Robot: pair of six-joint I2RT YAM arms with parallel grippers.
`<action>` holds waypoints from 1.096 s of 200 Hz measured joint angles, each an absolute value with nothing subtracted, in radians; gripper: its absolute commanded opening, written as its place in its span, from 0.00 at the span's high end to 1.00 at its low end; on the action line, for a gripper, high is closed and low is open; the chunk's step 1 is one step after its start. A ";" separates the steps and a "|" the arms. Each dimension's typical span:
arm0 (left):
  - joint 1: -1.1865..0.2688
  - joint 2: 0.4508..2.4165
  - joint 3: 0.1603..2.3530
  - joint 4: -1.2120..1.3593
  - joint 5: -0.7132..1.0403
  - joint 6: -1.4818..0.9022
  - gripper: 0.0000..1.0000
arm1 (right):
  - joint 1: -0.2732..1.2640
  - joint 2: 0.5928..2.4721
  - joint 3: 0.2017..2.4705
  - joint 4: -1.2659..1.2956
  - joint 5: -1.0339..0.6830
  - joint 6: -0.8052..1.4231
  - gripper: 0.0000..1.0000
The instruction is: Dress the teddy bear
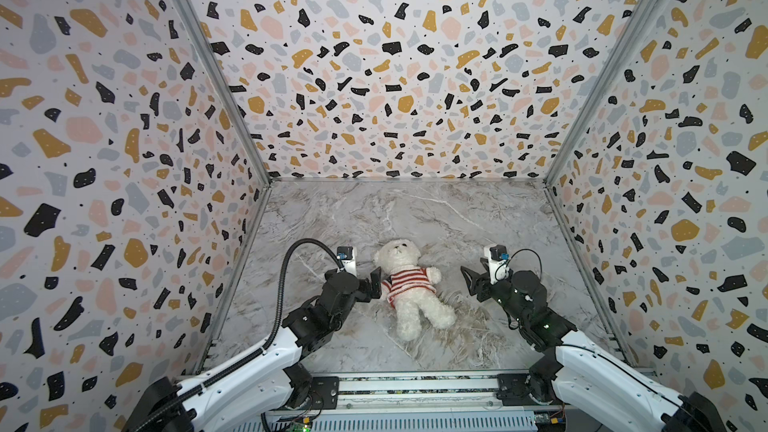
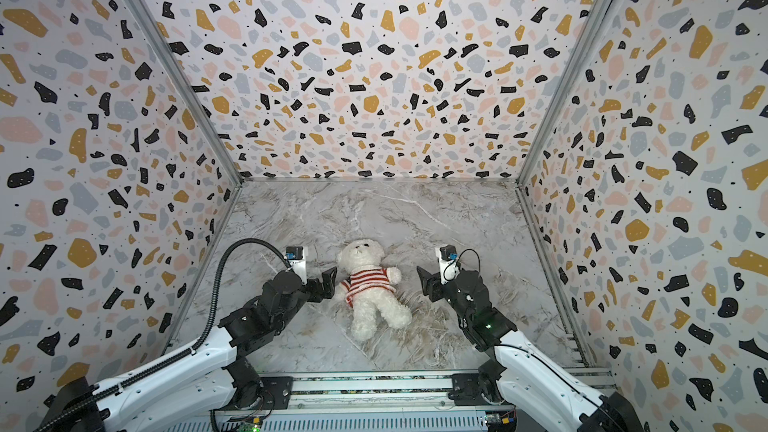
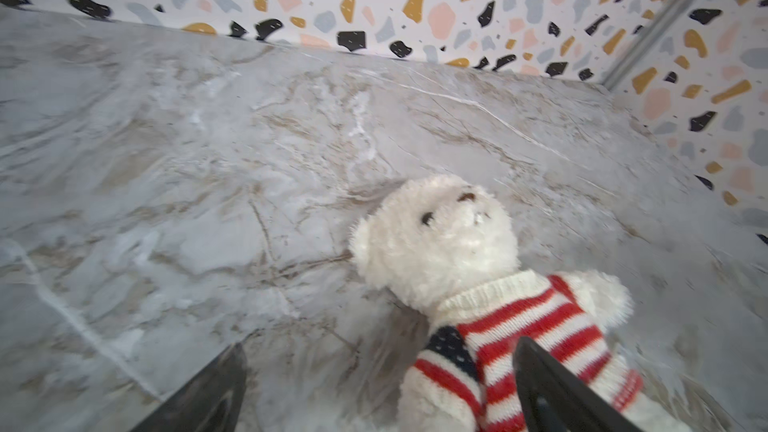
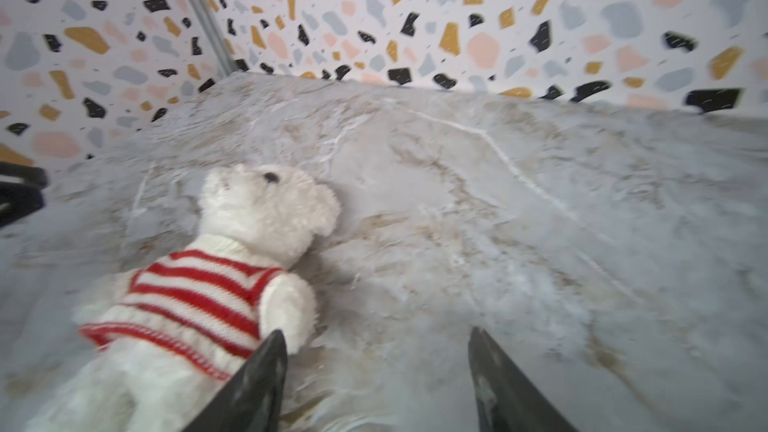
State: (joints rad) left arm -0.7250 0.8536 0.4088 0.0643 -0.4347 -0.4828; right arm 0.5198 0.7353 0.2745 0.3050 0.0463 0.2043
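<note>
Your left claw (image 1: 373,287) and right claw (image 1: 473,284) gape wide, empty, flanking the teddy bear (image 1: 409,297), which lies face-up in a striped sweater (image 1: 405,280) on the desk (image 1: 415,209).

Centre blocked by bear (image 1: 409,284) lying flat. Bare table (image 1: 415,209) behind its head and along side walls (image 1: 232,263) gives passage. Tight at left gripper (image 1: 373,284), just beside bear; wider gap toward right gripper (image 1: 473,274).
</note>
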 measured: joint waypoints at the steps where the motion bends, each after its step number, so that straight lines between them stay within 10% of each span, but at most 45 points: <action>1: -0.723 0.852 0.408 0.064 -0.441 -0.482 0.00 | 0.514 0.730 0.273 0.304 0.048 0.203 0.01; 107: -0.656 0.960 0.375 0.192 -0.956 -0.409 0.00 | 0.346 0.497 0.114 0.325 0.301 0.128 0.01; 219: -0.562 1.207 0.233 0.775 -1.154 -0.040 0.00 | 0.153 0.749 0.010 0.667 0.232 0.055 0.01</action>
State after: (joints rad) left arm -0.5625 1.2072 0.2333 0.7753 -1.1542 -0.0402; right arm 0.1532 0.7494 0.0097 0.6666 0.2321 0.0547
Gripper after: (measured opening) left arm 0.998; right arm 0.990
